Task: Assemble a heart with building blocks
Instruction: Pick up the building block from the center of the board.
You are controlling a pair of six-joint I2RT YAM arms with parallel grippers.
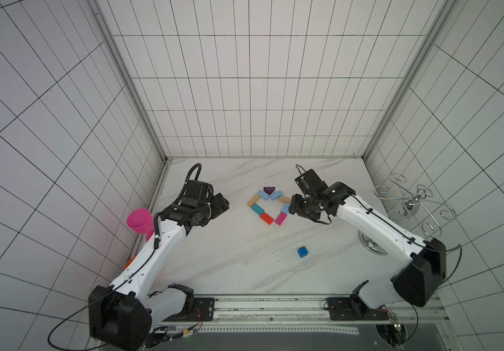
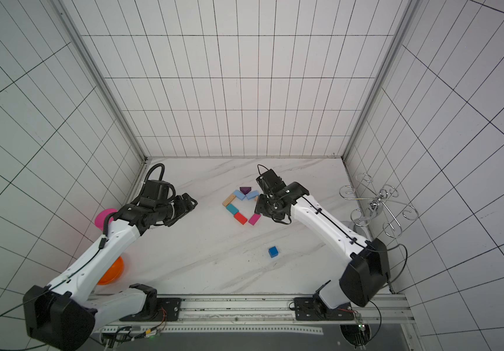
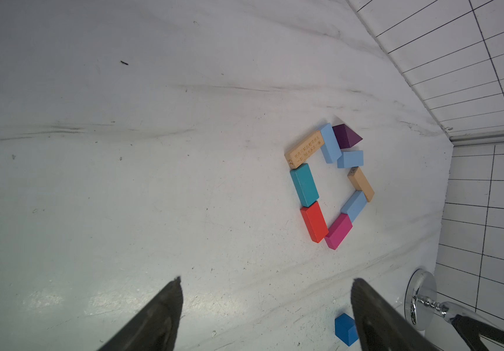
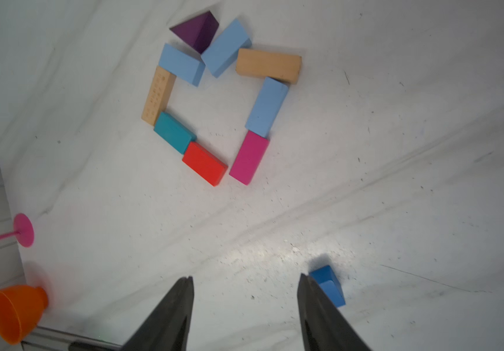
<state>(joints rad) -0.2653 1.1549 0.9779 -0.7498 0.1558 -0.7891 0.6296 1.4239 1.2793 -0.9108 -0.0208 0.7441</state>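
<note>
Though scuffed, marble tabletop [image 1: 229, 261]; gridded walls [image 1: 260, 106]

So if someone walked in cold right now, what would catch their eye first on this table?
The nearly closed heart of coloured blocks in the middle of the table, purple triangle at its far side. Then the lone blue cube, lying apart toward the robot's base, and the right gripper hanging open by the heart's right edge.

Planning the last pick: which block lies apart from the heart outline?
The blue cube, alone on the table, touching nothing; the other nine form the heart outline.
</note>
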